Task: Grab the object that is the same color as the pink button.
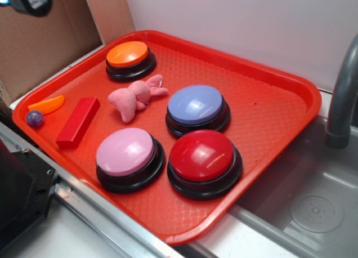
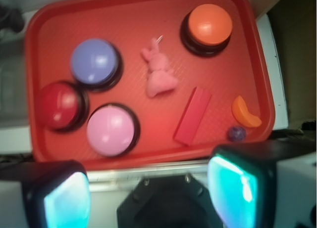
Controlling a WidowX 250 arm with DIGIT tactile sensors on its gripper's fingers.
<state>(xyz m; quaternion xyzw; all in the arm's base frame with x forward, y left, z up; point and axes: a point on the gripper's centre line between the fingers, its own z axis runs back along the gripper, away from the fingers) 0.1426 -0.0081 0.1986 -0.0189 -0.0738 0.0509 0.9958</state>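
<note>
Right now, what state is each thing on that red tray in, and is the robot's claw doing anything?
gripper: open, empty, above the tray's near edge
pink plush toy: lying flat, untouched
pink button: upright, unpressed
lavender-blue button: upright
red button: upright
orange button: upright
red block: lying flat

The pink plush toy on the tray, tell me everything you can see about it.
The pink plush toy is a small fuzzy fabric animal with floppy ears or limbs and a thin loop at one end. It lies flat on the red tray, among the orange, lavender-blue and pink buttons, touching none of them. Nothing holds it.
</note>
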